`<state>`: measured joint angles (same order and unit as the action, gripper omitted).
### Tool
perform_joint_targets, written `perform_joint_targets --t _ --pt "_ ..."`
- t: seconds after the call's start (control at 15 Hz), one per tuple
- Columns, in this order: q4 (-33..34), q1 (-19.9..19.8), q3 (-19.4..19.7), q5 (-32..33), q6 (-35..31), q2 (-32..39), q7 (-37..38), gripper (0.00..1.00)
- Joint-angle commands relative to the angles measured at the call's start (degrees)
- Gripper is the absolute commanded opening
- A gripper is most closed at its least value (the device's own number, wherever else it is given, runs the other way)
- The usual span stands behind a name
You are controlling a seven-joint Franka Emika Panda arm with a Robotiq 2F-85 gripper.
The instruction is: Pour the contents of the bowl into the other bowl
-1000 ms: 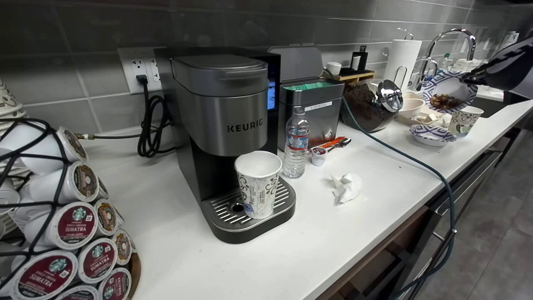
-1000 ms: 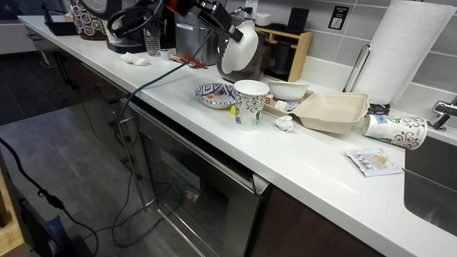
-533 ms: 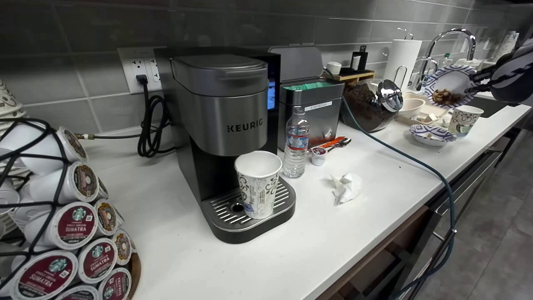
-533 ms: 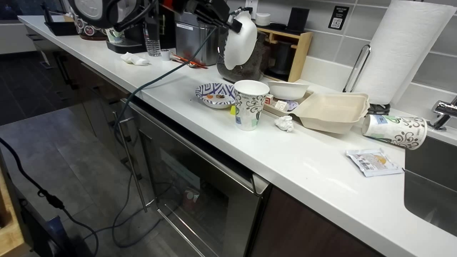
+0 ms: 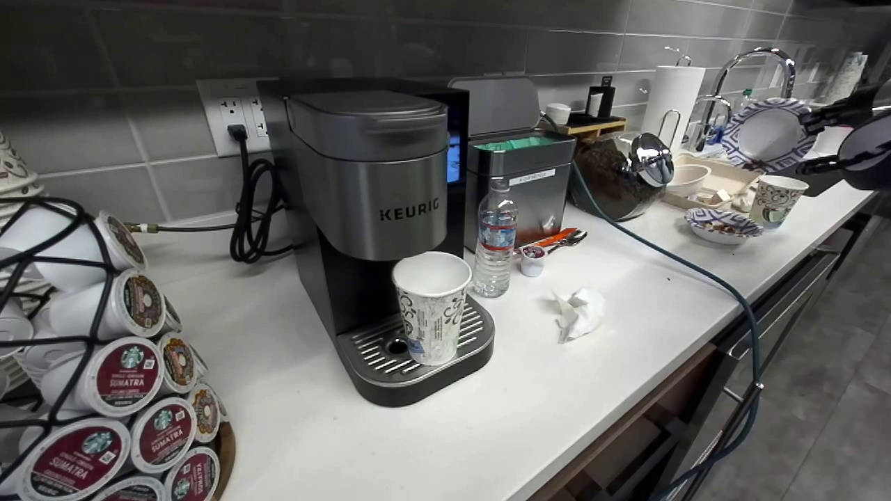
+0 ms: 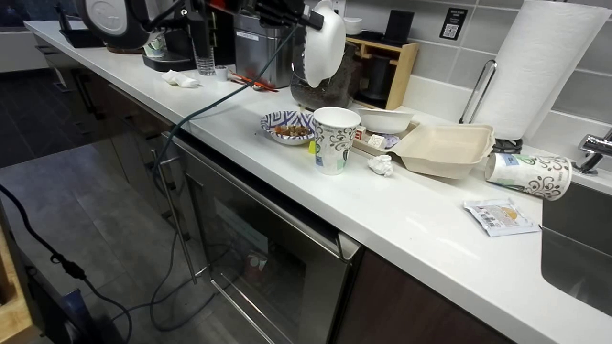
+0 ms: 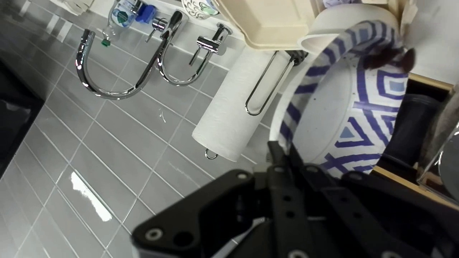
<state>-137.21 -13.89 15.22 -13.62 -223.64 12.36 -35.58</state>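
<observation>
Jutting from the pincer (image 7: 285, 148), which clamps its rim, the blue-patterned bowl (image 7: 337, 105) hangs steeply tilted.

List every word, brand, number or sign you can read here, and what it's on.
"KEURIG": the coffee machine.
"SINGLE-ORIGIN SUMATRA": the maroon coffee pods.
Too small or blurred to read: the rest of the pods' print, metal bin label, water bottle, paper cups, sachet, small blocks, green-capped bottle, robot arm emblem, and the black wall sign apart from its QR code.
</observation>
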Motion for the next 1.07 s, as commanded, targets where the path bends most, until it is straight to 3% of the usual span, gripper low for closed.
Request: perform_joint_targets --t 0.0,0.47,1.0 --pt "-1.18 1.03 1.95 3.03 -3.37 0.6 1.6 0.01" --pt "-1.38 0.23 1.64 10.14 -9.69 1.35 7.41 0.01" --pt "-0.84 -0.59 2.61 16.78 -13.71 3.46 8.56 0.01"
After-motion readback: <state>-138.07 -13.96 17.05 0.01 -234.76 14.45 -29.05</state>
